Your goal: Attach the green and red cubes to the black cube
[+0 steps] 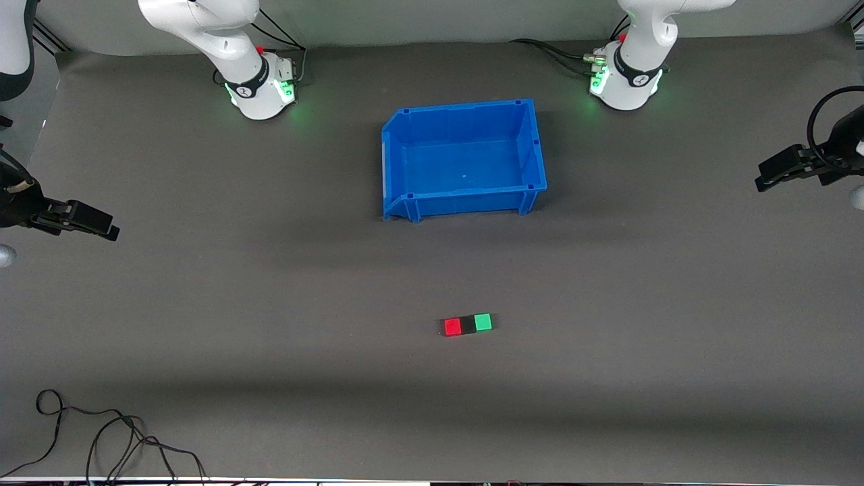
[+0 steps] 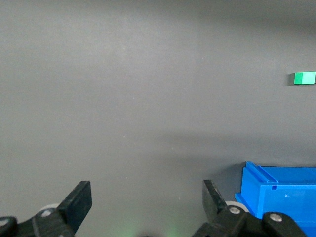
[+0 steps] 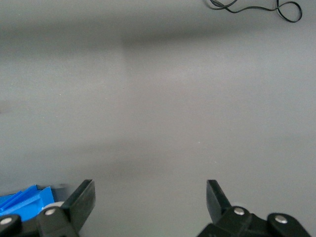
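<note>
A red cube [image 1: 452,327], a black cube [image 1: 468,325] and a green cube [image 1: 482,322] lie in one touching row on the grey mat, nearer to the front camera than the blue bin; the black cube is in the middle. The green cube also shows at the edge of the left wrist view [image 2: 304,78]. My left gripper [image 1: 763,181] is open and empty, up over the left arm's end of the table; in its wrist view [image 2: 146,200] only mat lies between the fingers. My right gripper [image 1: 111,231] is open and empty over the right arm's end [image 3: 149,195].
An empty blue bin [image 1: 533,145] stands mid-table between the two arm bases, farther from the front camera than the cubes; it shows in the left wrist view [image 2: 276,182] and the right wrist view [image 3: 24,198]. A loose black cable [image 1: 101,432] lies at the table's front edge, toward the right arm's end.
</note>
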Robot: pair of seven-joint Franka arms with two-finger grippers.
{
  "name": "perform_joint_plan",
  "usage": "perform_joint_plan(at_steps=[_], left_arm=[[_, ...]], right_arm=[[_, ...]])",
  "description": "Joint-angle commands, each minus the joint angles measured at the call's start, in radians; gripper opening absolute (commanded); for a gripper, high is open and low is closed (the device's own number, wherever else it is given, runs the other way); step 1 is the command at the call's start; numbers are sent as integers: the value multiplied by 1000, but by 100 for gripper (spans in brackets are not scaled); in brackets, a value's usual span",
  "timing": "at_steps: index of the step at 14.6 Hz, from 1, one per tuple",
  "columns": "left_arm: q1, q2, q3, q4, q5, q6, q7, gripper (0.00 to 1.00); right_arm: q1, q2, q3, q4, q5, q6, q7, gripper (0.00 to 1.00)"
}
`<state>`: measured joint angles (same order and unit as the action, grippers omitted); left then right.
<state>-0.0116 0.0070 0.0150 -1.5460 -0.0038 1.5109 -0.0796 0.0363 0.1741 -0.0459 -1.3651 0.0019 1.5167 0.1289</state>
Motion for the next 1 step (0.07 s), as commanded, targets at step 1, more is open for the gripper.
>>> perform_joint_plan(at_steps=[1], left_arm=[[-28,45,17,46,-7,-15,17,100]], right_arm=[[4,15,1,32,-16,-16,-14,100]])
